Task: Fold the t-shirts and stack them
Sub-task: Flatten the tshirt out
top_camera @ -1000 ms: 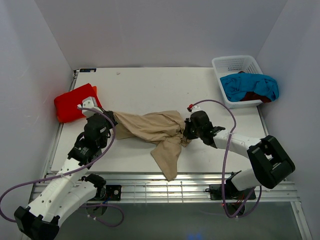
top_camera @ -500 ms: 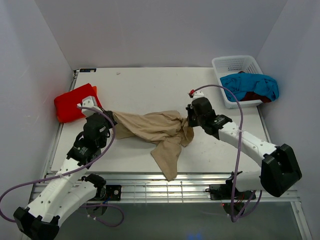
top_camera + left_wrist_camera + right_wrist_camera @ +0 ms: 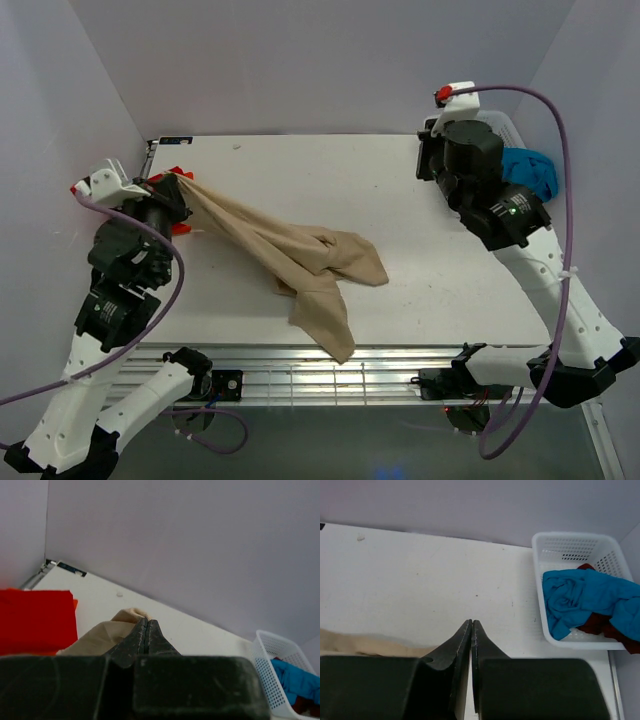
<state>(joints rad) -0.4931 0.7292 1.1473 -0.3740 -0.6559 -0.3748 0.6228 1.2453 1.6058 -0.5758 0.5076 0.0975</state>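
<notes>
Over the table's (image 3: 330, 170) left edge, tan t-shirt (image 3: 300, 255) now in left hand (image 3: 146, 624) alone

White table (image 3: 330, 180): tan t-shirt (image 3: 310, 265) trailing across centre; folded red t-shirt (image 3: 35, 620) at left edge; basket (image 3: 575, 547) at far right corner.

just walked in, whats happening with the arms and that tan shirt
The left arm holds one end of the tan t-shirt pinched in its shut jaws, raised at the left side of the table, while the rest trails across it. The right arm is up near the white basket, jaws shut and empty. The turquoise t-shirt and dark red t-shirt sit unfolded in the basket. A folded red t-shirt lies at the left edge.
</notes>
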